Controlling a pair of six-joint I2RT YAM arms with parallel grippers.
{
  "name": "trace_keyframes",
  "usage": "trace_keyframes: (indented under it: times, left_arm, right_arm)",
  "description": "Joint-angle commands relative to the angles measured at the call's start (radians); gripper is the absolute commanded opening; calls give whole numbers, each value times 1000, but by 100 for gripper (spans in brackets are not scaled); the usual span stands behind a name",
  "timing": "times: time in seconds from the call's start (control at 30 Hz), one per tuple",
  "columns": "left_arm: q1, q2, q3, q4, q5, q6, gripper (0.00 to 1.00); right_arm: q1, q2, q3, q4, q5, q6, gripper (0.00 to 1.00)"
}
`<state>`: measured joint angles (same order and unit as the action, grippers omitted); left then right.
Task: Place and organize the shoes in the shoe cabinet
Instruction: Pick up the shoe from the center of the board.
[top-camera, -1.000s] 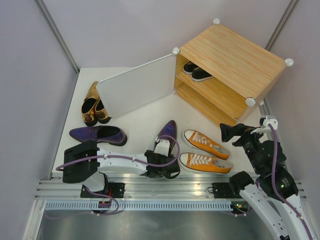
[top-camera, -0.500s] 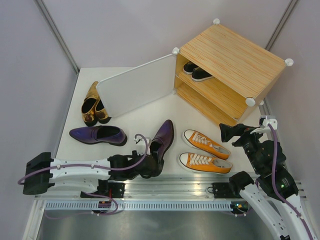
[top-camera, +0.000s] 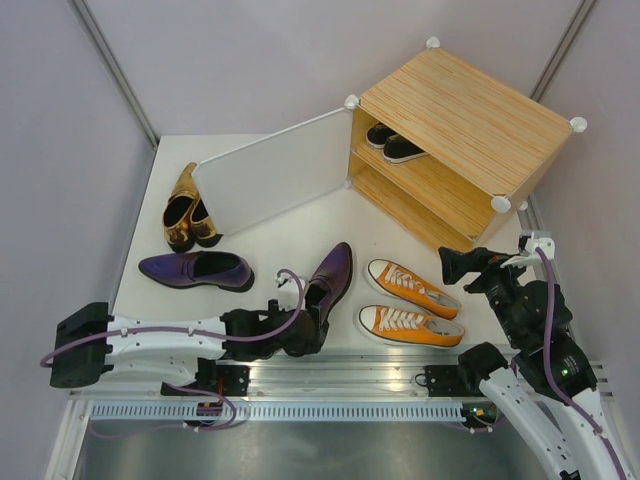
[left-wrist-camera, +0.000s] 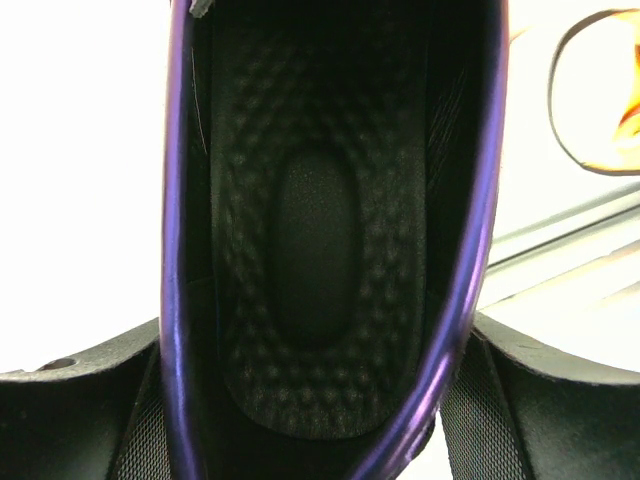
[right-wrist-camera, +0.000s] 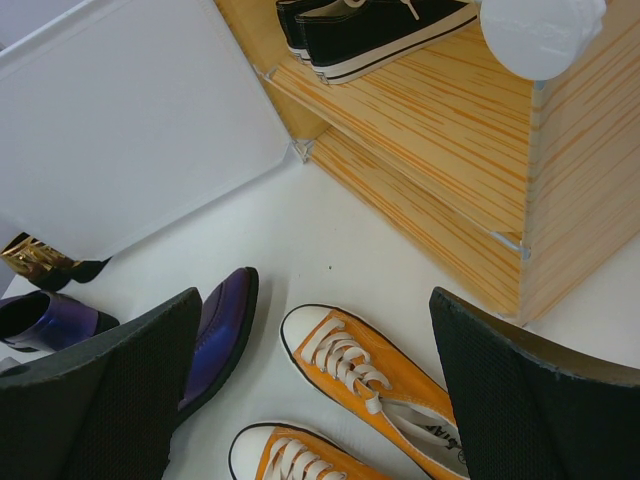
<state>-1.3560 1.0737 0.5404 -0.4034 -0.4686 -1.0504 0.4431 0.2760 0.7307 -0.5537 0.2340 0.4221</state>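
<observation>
Our left gripper (top-camera: 303, 322) pinches the heel of one loafer (top-camera: 330, 275), well in front of the cabinet (top-camera: 470, 115). Our right gripper (top-camera: 450, 265) hangs spread wide near the cabinet's nearest corner. Orange sneakers (top-camera: 412, 287) lie just before the cabinet. Black sneakers (top-camera: 395, 145) sit on its inner shelf. Pumps (top-camera: 185, 210) and the other loafer (top-camera: 195, 268) lie far left of it.

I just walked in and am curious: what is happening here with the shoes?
The left gripper sits around the heel of one purple loafer near the front of the table, its fingers against both sides, apparently gripping it. The right gripper hangs open and empty above the orange sneakers. Only the black sneakers are in the shoe cabinet, on its upper shelf; its door is open. The other loafer and gold pumps wait on the table.
</observation>
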Motion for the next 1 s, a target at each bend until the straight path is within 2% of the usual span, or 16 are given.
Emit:
trace_keyframes:
  times: [0.0, 0.07, 0.2, 0.37, 0.5, 0.67, 0.8, 0.87, 0.97]
  left_arm:
    - [6, -23, 14, 44, -51, 1, 2]
    - [6, -63, -26, 145, -30, 56, 2]
    - [5, -168, -140, 294, 2, 72, 2]
    - [6, -277, -200, 486, 25, 108, 2]
    - [8, -261, -130, 471, -13, 177, 2]
    - [23, -157, -14, 451, -12, 283, 2]
    - [55, -49, 133, 420, -18, 368, 2]
    - [89, -3, 182, 413, -7, 429, 2]
    - [176, 81, 274, 419, 83, 499, 2]
  right_arm:
    - [3, 2, -1, 20, -2, -2, 98]
    - [5, 3, -4, 24, -5, 0, 98]
    - [5, 5, -5, 26, -4, 0, 98]
    - [3, 14, -5, 28, -4, -2, 98]
    - [5, 17, -5, 26, -9, -2, 98]
    - [5, 26, 19, 20, 4, -2, 98]
    - [5, 28, 58, -5, 117, 6, 97]
    - [5, 23, 78, -12, 155, 4, 97]
    - [5, 17, 102, -15, 191, -2, 97]
